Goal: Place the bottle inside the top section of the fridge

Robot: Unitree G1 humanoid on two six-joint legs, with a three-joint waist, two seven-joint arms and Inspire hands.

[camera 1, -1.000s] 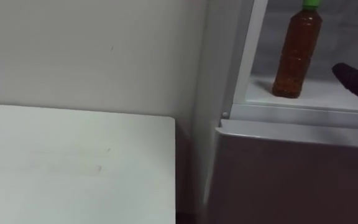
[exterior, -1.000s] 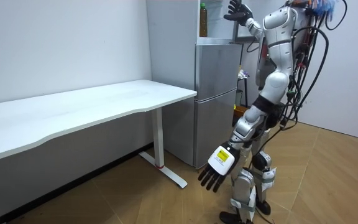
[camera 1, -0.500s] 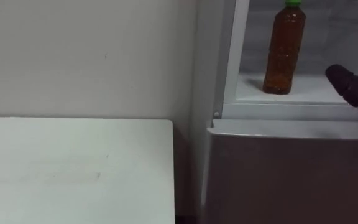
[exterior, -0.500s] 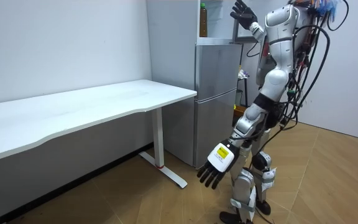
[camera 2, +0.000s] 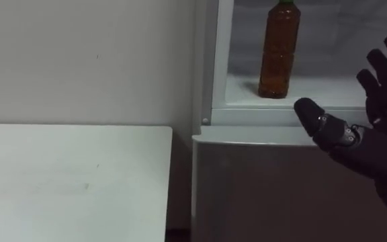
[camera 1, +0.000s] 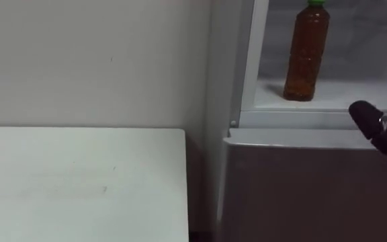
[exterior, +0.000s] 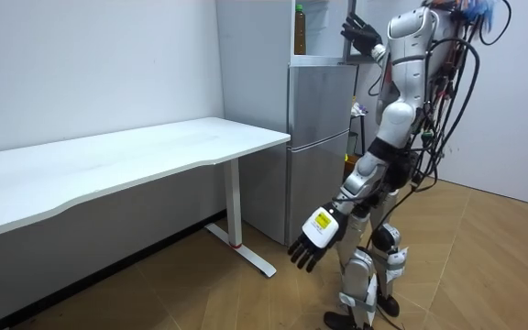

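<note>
A bottle [camera 1: 306, 52] of brown tea with a green cap stands upright on the white shelf [camera 1: 328, 99] of the open upper fridge; it also shows as the bottle [camera 2: 278, 50] and, small, the bottle [exterior: 298, 29]. My right hand [camera 2: 375, 134] is open with fingers spread, in front of the compartment and to the right of the bottle, apart from it. In the room view my right hand [exterior: 359, 33] is raised at the fridge top. My left hand [exterior: 309, 248] hangs open by my thigh, holding nothing.
The lower fridge door [camera 1: 314, 188] is shut below the shelf. A white table [camera 1: 79, 181] stands against the wall, close to the fridge's left side. I stand on the wooden floor [exterior: 484, 266] facing the fridge.
My right hand has drawn back from the shelf toward me and lower, away from the standing bottle. The left hand has swung slightly.
</note>
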